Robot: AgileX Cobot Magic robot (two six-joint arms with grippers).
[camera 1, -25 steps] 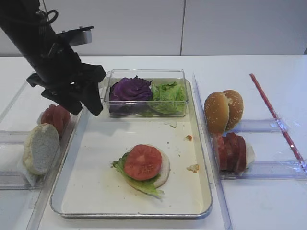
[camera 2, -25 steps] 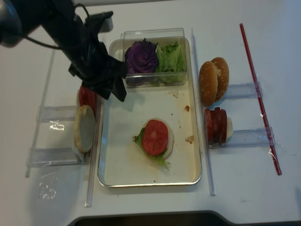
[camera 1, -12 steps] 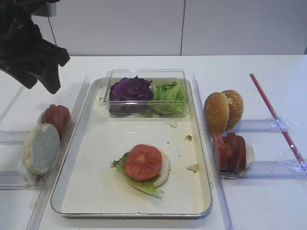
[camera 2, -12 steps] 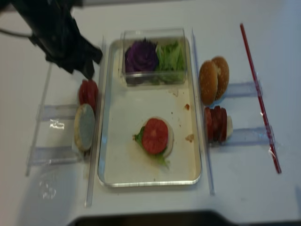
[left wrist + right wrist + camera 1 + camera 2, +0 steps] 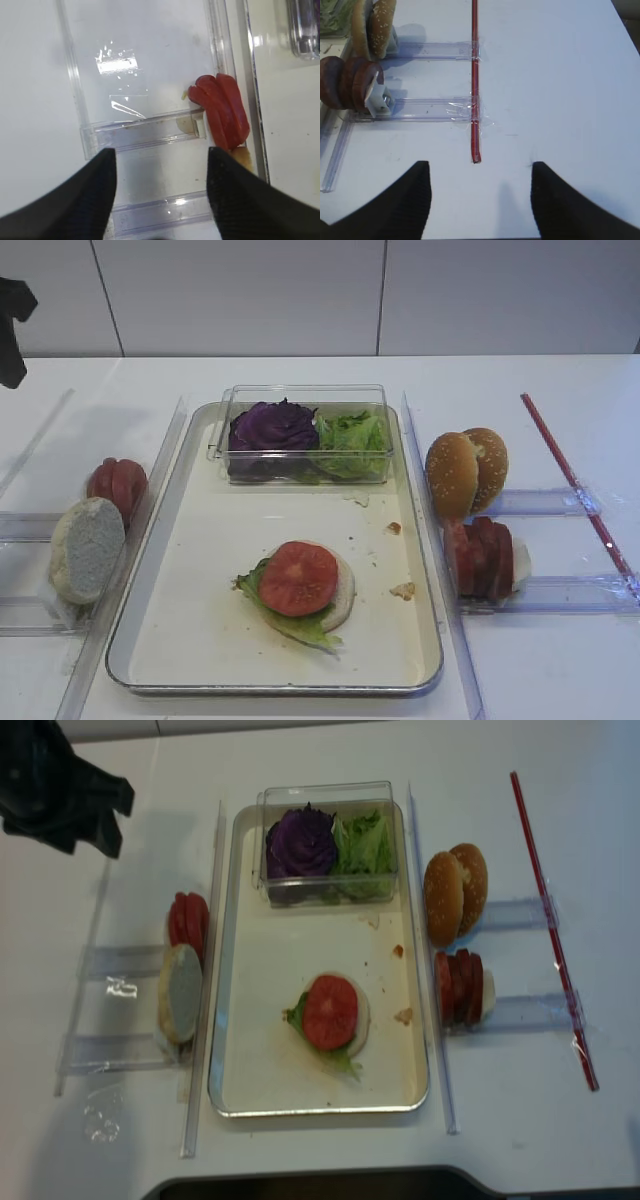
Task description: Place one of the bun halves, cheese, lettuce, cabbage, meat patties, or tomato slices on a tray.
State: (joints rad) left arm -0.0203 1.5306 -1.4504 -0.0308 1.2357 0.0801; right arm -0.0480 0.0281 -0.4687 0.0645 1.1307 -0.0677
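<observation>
A white desk fills the scene; behind the desk rises a pale panelled wall with thin vertical seams.

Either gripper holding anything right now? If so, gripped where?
Nothing is held. The left gripper stands open and empty above the clear rails beside the red tomato slices. The right gripper is open and empty over the white table.

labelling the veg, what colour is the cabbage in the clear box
Dark purple cabbage, beside the green lettuce; clearest in the exterior high view.

Bright, even light — soft shadows; realsense view perhaps slightly blurred.
</observation>
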